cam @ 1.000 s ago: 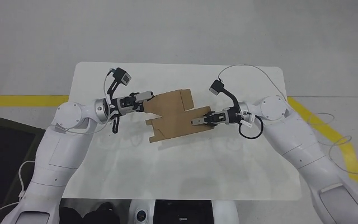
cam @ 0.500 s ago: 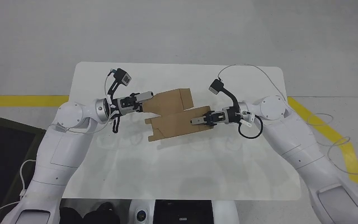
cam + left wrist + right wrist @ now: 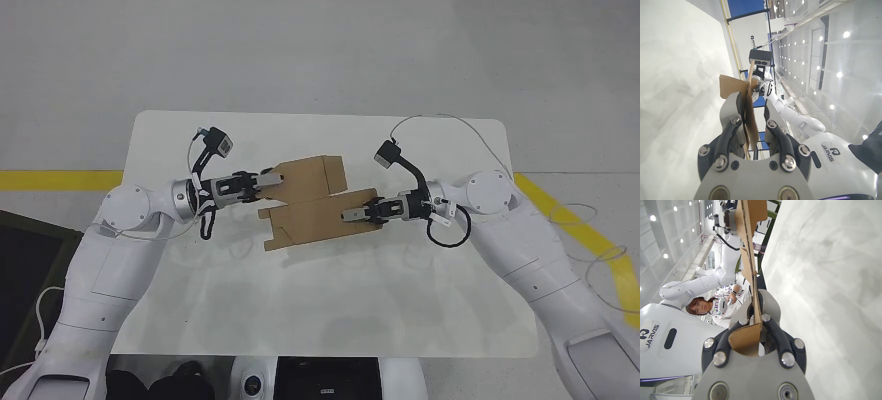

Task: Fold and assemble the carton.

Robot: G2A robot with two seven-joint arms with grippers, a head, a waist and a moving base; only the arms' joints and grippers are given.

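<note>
Flat carton (image 3: 305, 205) hangs above the counter (image 3: 330, 300). Right end effector (image 3: 755, 302) is clamped tight on one edge, while the left end effector (image 3: 752, 103) sits partly open around the opposite edge.

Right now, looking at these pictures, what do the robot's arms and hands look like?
The left arm and right arm are glossy white rounded shells. The left hand and right hand each have two grey fingers, black pads, black links, silver screws. Black cables loop at the wrists; a dark boxy camera stands on each, trailing a thin wire.
</note>
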